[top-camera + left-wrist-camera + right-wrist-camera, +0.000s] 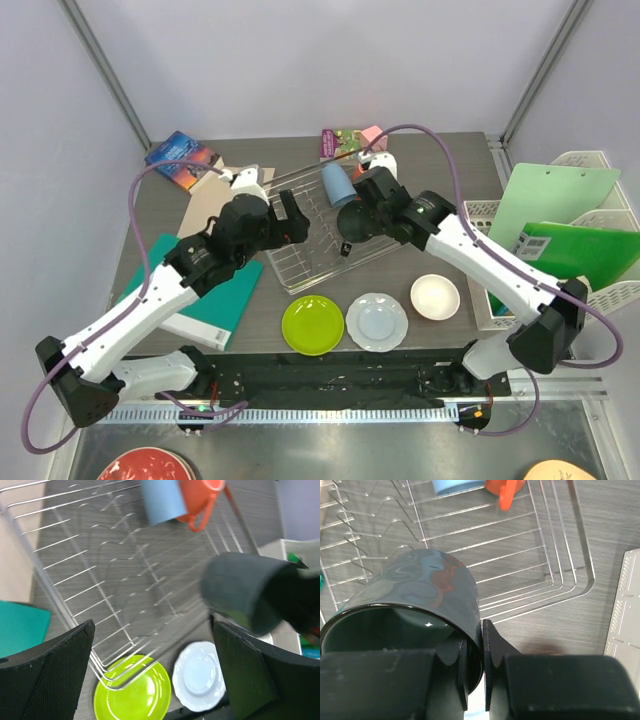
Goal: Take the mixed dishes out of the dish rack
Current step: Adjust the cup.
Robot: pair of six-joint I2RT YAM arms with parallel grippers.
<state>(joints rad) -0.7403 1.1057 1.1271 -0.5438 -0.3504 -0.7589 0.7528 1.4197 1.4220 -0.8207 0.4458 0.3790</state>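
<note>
Our right tool (476, 650) is pinched narrow on the dark grey mug (415, 585), one finger inside the rim and one outside, with the wall clamped between them. The mug lies on its side in this grip, its mouth turned back toward the wrist and its body reaching forward over the dish rack (540, 575). The mug is held clear of the wires beneath it. Farther ahead of this tool, at the far end of the rack, sit the light blue cup (457, 485) and the orange mug (505, 489). They are side by side, the orange mug on the right with its handle pointing back toward the tool. Off to the tool's right, clear of the rack, we see the edge of a white lattice basket (625, 610).

Our left tool (154, 627) is spread wide and holds nothing, hovering over the near left part of the rack. The bare wire grid shows between its fingers. The held mug hangs ahead of its right finger. Beneath the tool and back toward its wrist, the lime-green plate (132, 690) lies on the tabletop (470, 175) by the rack's near corner. The pale blue-white plate (199, 675) lies just to its right. The white bowl (435, 297) sits farther right again, apart from both plates.
</note>
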